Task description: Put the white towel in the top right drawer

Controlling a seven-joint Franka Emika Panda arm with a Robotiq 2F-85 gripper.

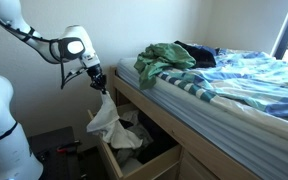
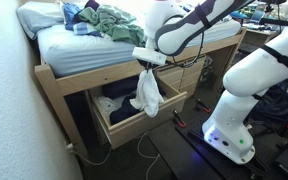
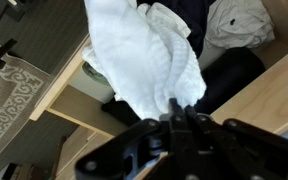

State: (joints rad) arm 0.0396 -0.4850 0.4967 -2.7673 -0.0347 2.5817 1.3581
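Observation:
The white towel (image 1: 104,118) hangs from my gripper (image 1: 100,86), which is shut on its top edge. It dangles over the front edge of an open wooden drawer (image 1: 112,160) under the bed. It shows in both exterior views, also as a white bundle (image 2: 148,93) below the gripper (image 2: 146,66) above the drawer (image 2: 134,122). In the wrist view the towel (image 3: 144,55) fills the upper middle, pinched between the black fingers (image 3: 180,108), with the drawer's wooden rim (image 3: 79,105) beside it.
The drawer holds dark and white clothes (image 1: 134,138). The bed (image 1: 224,85) above carries a striped blue cover and a green garment (image 1: 166,57). A patterned rug (image 3: 9,95) lies on the floor. The robot base (image 2: 234,110) stands beside the drawer, with cables on the floor.

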